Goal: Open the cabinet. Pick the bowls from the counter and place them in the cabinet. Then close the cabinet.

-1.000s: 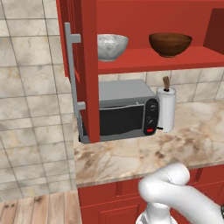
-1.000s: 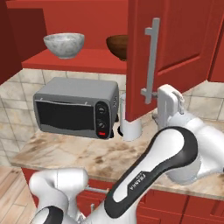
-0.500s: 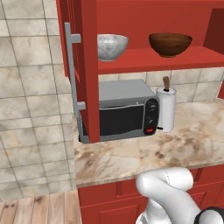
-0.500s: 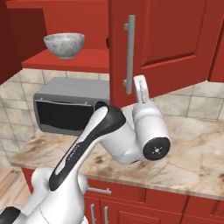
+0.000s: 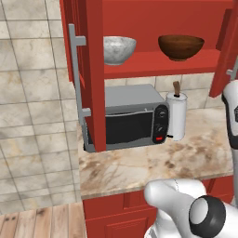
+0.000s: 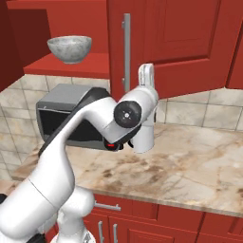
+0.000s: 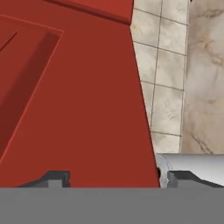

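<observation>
Two bowls [image 5: 119, 49] [image 5: 181, 46] sit on the shelf [image 5: 158, 68], so closing remains.
Gripper [image 7: 116, 177], jaws apart and empty, is at the right door's lower edge, by the bottom of the handle, probably to push it.

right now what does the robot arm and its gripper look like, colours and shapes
The arm is glossy white with rounded, tube-like links and fat, bulging joints. A round dark grey cap with a small pale centre marks one joint; another dark disc with a grey hub sits low in the left base view. The gripper ends in two small dark grey, blocky finger tips. No cables or lettering show.
</observation>
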### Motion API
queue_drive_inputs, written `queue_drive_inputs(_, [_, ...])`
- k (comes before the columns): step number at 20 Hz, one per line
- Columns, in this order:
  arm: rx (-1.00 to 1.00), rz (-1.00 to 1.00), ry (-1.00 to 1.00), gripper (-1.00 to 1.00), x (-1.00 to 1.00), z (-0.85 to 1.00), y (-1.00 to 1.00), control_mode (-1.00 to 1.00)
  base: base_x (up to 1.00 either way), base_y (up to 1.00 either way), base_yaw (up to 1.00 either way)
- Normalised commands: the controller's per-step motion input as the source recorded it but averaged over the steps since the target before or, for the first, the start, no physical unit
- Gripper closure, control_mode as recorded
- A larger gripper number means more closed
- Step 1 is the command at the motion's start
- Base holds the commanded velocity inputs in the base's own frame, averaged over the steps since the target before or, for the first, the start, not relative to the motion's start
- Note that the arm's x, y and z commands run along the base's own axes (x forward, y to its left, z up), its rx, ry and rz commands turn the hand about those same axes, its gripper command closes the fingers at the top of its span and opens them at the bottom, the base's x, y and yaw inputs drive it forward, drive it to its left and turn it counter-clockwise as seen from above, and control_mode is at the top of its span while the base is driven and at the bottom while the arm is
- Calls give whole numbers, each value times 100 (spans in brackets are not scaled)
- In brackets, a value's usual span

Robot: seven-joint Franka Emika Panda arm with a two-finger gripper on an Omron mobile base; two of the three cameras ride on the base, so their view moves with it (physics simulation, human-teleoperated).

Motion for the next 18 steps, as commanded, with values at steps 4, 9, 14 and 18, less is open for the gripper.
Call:
queue_drive_inputs(4, [18, -3, 6, -100, 81, -6, -6, -100, 0, 0, 0])
queue_drive_inputs(9, [26, 0, 0, -100, 93, -48, -1, -100, 0, 0, 0])
queue_drive_inputs(14, [24, 0, -11, -100, 93, -81, 2, -100, 0, 0, 0])
queue_drive_inputs(18, [3, 0, -20, -100, 100, -1, 7, -100, 0, 0, 0])
